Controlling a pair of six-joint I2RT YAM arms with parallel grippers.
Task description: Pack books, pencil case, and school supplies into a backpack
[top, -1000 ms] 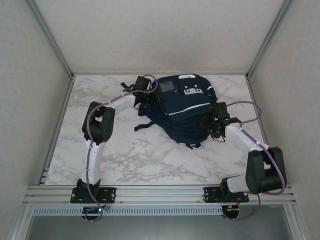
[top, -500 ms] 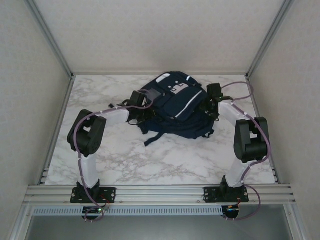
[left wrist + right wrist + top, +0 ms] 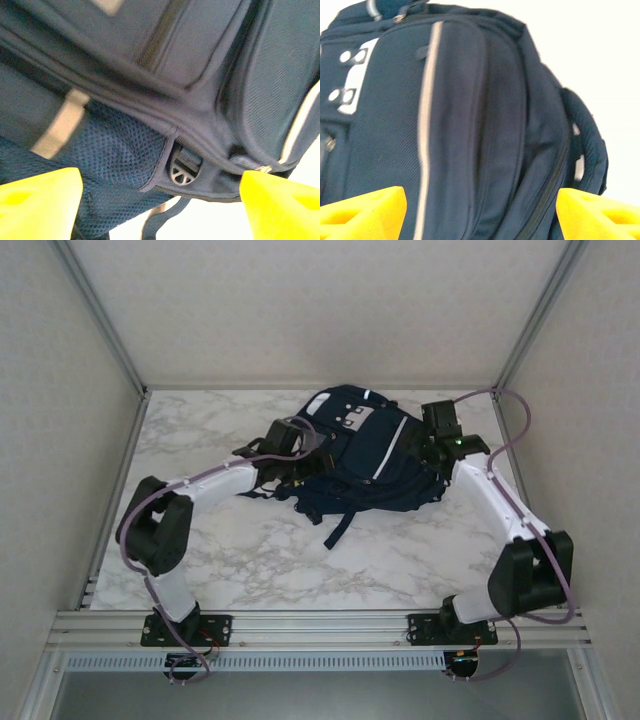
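Marble table (image 3: 250, 560) with the navy backpack (image 3: 360, 455) at far centre, one arm at each flank.
The backpack lies with its striped front up, and a black strap (image 3: 338, 528) trails toward the near edge. The left gripper (image 3: 160, 175) is at the bag's left side with its yellow fingers (image 3: 40, 200) spread wide; the mesh pocket (image 3: 115, 150) and a plastic buckle (image 3: 182, 170) show between them, and nothing is pinched. The right gripper (image 3: 480, 195) faces the bag's right side, jaws likewise spread, gripping nothing.
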